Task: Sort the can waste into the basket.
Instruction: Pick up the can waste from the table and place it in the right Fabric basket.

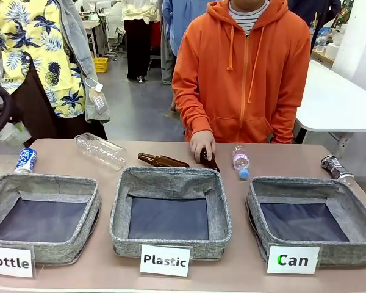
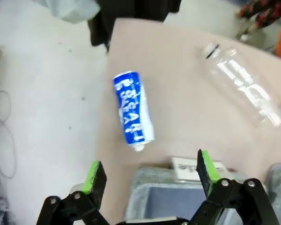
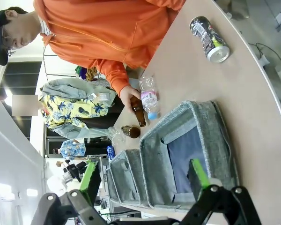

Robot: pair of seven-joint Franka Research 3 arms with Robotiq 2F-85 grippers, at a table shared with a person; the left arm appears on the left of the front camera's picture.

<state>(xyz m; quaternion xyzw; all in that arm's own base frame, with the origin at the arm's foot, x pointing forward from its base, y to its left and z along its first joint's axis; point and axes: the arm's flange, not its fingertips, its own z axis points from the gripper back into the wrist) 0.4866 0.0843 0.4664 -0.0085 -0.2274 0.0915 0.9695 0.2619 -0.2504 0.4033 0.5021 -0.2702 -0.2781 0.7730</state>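
Grip the light, thin-walled blue can (image 2: 132, 111) across its middle (gently; it likely crushes) with the left gripper (image 2: 150, 172), jaws wide apart and empty, like those of the right gripper (image 3: 143, 174).

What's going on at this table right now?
No can is sorted yet. The blue can lies at the table's far left and the black can at its far right, both outside the Can basket. The left pincer hovers open near the blue can, and the right pincer hangs open off to the side, clear of the Can basket. The person's hand rests on a brown bottle.
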